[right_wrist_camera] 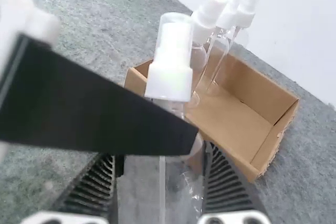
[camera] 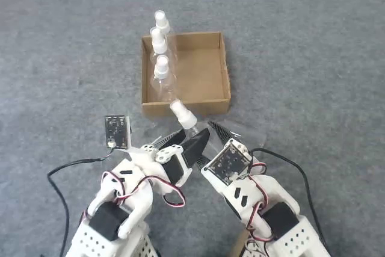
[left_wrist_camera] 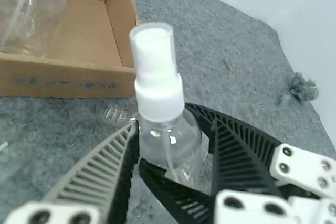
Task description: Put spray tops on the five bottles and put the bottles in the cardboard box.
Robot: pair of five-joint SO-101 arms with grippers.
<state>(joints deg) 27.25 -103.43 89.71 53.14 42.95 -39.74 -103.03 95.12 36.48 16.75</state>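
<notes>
A clear bottle (camera: 187, 123) with a white spray top (camera: 179, 110) stands tilted just in front of the cardboard box (camera: 225, 70). My left gripper (left_wrist_camera: 170, 135) is half open around the bottle's (left_wrist_camera: 168, 140) body below the spray top (left_wrist_camera: 155, 72). My right gripper (right_wrist_camera: 157, 182) is shut on the same bottle (right_wrist_camera: 157, 177) from the other side, under its top (right_wrist_camera: 170, 61). In the high view the left gripper (camera: 195, 142) and right gripper (camera: 219, 132) meet at the bottle. Three capped bottles (camera: 161, 70) stand in the box along its left wall.
A clear, uncapped bottle (left_wrist_camera: 116, 113) lies on the grey carpet before the box's front wall (left_wrist_camera: 63, 82). The right half of the box floor (camera: 201, 67) is bare. A ball of lint (left_wrist_camera: 302, 87) lies on the carpet.
</notes>
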